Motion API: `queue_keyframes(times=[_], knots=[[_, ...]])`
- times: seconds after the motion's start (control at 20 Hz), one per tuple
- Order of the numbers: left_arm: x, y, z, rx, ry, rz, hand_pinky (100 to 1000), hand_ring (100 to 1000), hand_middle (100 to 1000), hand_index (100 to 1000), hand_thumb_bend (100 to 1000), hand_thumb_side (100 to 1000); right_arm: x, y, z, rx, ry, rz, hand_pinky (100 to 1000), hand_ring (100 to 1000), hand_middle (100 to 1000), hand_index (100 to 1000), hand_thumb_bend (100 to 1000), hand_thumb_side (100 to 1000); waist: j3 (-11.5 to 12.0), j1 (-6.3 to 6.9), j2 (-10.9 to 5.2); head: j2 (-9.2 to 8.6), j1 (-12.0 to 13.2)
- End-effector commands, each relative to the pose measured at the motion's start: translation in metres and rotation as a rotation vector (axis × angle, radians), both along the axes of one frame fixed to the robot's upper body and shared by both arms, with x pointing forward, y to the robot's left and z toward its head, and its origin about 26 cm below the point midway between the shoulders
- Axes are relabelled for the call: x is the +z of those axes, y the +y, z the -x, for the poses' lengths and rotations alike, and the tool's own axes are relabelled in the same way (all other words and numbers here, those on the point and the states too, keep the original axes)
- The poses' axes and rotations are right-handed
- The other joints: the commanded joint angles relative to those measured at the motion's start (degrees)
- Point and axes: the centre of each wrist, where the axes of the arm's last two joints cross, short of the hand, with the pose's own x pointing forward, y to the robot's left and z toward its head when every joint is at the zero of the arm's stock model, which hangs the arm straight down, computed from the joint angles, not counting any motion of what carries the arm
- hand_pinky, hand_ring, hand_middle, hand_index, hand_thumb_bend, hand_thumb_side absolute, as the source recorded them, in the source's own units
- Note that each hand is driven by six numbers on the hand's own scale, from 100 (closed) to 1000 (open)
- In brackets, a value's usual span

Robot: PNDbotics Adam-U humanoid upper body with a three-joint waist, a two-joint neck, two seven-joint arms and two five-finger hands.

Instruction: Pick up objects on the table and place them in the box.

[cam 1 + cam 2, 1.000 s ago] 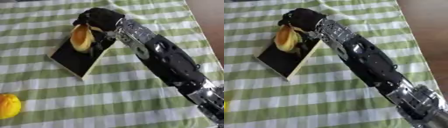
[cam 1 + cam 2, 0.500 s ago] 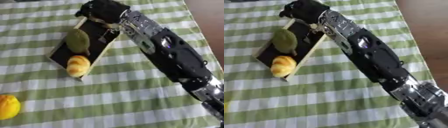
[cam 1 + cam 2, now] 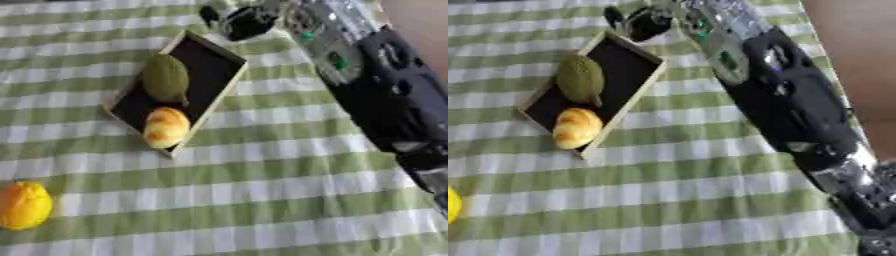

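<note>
Since a second ago, the right hand (image 3: 241, 22) has let go and risen beyond the box's (image 3: 226, 82) far corner, empty; whether its fingers are curled is unclear. Inside lie a bread roll (image 3: 165, 127) and green fruit (image 3: 165, 78). An orange fruit (image 3: 24, 204) waits well left of the box; the roll leans on the near rim and might tip out.

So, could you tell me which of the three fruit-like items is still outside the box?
The yellow-orange fruit by the left edge lies alone on the striped cloth. The green fruit and the golden bread-like piece are both in the box.
</note>
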Motion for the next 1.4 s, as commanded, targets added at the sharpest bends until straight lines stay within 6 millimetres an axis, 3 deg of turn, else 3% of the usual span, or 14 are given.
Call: queue_keyframes(times=[0.05, 0.35, 0.5, 0.75, 0.9, 1.4], knots=[[0.008, 0.003, 0.005, 0.012, -0.004, -0.062, 859, 776, 732, 897, 612, 513, 0.030, -0.025, 0.025, 0.020, -0.045, -0.078, 888, 876, 789, 891, 100, 100, -0.2, 0.07, -1.68, 0.63, 1.2], [0.002, 0.011, 0.009, 0.053, 0.111, -0.234, 861, 776, 733, 904, 624, 516, 0.044, -0.073, 0.075, 0.035, -0.086, -0.148, 888, 873, 785, 881, 100, 100, -0.9, 0.11, -1.55, 1.17, 3.2], [0.002, 0.018, 0.013, 0.123, 0.236, -0.436, 861, 783, 743, 911, 625, 509, 0.041, -0.098, 0.101, 0.010, -0.131, -0.166, 888, 871, 784, 878, 100, 100, -1.1, 0.16, -1.35, 1.29, 3.6], [0.010, 0.023, 0.017, 0.191, 0.460, -0.806, 866, 809, 765, 912, 602, 527, 0.030, -0.134, 0.108, -0.046, -0.196, -0.194, 887, 867, 781, 866, 106, 100, -1.3, 0.53, -1.39, 1.76, 3.5], [0.014, 0.021, 0.018, 0.166, 0.578, -0.998, 881, 827, 773, 906, 619, 485, 0.023, -0.148, 0.109, -0.074, -0.224, -0.201, 886, 867, 781, 865, 117, 100, -1.4, 0.86, -1.51, 1.93, 3.6], [0.023, -0.006, 0.012, -0.032, 0.767, -1.319, 930, 867, 800, 912, 683, 287, 0.016, -0.157, 0.109, -0.085, -0.267, -0.233, 887, 861, 776, 859, 122, 100, -2.0, 1.39, -1.83, 1.61, 2.4]])
